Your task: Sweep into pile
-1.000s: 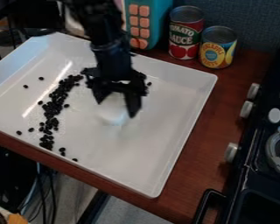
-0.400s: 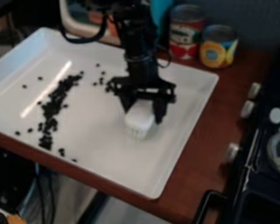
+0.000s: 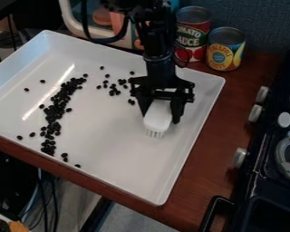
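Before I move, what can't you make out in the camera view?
In the camera view:
- Upper end of the white brush: hidden by the end effector.
- Tray floor behind the arm: covered, so any black beans there are hidden.
- Bristle tips: too small to tell whether they touch the tray.
- Stove: cut off by the right edge.

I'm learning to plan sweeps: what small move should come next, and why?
Probably ease the brush, held in the jaws, a little toward the loose beans: they lie on the tray apart from the long band of beans, on the brush's side of it.
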You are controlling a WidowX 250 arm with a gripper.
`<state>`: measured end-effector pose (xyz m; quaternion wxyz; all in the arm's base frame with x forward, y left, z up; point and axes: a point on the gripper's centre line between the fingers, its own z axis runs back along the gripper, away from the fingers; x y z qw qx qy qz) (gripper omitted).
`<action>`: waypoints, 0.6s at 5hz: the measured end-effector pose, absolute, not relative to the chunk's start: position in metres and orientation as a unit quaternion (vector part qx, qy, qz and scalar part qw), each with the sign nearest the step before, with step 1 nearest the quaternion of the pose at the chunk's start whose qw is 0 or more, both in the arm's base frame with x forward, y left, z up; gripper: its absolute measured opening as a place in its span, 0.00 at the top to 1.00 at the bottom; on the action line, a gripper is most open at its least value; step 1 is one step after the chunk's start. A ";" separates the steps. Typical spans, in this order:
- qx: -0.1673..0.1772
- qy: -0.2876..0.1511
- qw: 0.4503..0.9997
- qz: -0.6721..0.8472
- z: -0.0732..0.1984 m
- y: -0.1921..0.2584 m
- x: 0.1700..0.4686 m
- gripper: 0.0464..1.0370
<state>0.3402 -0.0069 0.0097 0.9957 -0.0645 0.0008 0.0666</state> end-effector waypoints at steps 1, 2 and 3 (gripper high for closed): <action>-0.063 -0.010 0.995 0.078 0.009 -0.006 0.357 0.28; -0.063 -0.014 0.994 0.085 0.009 -0.004 0.370 0.28; -0.064 -0.020 0.993 0.098 0.010 0.008 0.381 0.28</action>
